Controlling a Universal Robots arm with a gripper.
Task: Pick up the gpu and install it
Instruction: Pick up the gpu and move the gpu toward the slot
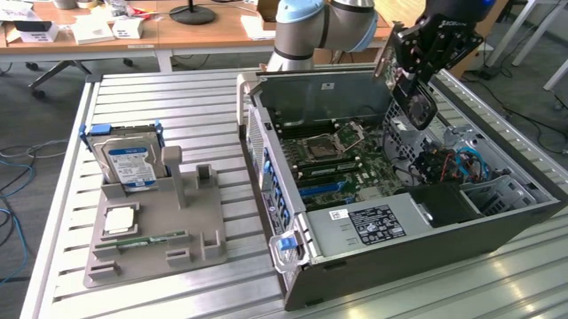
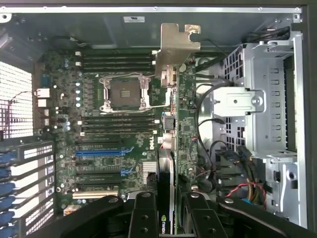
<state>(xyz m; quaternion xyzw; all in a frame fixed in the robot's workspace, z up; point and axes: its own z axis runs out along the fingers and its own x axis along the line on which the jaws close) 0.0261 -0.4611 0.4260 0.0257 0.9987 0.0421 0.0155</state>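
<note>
Hanging over the open computer case point(image 1: 417, 219), the end effector point(image 1: 408, 70) is clamped on the gpu point(image 1: 422, 106), its fingers point(image 2: 143, 213) pressing on the two faces of the card. The gpu is held on edge, clear of everything inside the case, with its round black fan facing the exterior camera. In the wrist view the gpu point(image 2: 168, 168) is seen edge-on, running across the motherboard point(image 2: 99, 124) from the end effector point(image 2: 171, 214) to its silver end bracket point(image 2: 176, 47), which points toward the case wall beyond the CPU socket point(image 2: 124, 94).

Outside the case, to the exterior view's left of it, a grey fixture point(image 1: 159, 226) on the slatted worktop point(image 1: 177, 93) holds a hard drive point(image 1: 132, 163), a processor point(image 1: 120, 219) and a memory stick point(image 1: 142, 240).

By my reading the pick-up is done and the carry over the case is the step in hand; the card is not seated. The blue expansion slot point(image 2: 99, 152) lies to one side of the card's line, not under it. Seating would call for the card's connector edge to be squared up over a slot, with the bracket matched to a rear opening, before any downward push; the cables beside the drive cage point(image 2: 257, 99) look close enough to snag.
</note>
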